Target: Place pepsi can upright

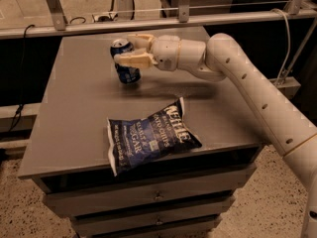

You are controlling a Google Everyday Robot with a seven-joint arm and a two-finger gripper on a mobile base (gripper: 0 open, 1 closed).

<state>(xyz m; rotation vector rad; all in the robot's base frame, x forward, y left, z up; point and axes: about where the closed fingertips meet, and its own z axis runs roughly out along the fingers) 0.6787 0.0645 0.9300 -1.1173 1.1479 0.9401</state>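
The pepsi can (127, 63) is a dark-blue can with a silver top rim. It stands about upright, leaning slightly, on the far left part of the grey table (74, 113). My gripper (130, 49) reaches in from the right. Its two pale fingers (132, 59) sit on either side of the can's upper half, shut on it. The can's bottom looks to be at or just above the tabletop. The white arm runs back to the lower right.
A large flat blue chip bag (148, 136) lies near the table's front edge. Drawers (156, 198) sit under the tabletop. A metal rail (163, 20) runs behind the table. An orange object seen earlier is hidden behind the arm.
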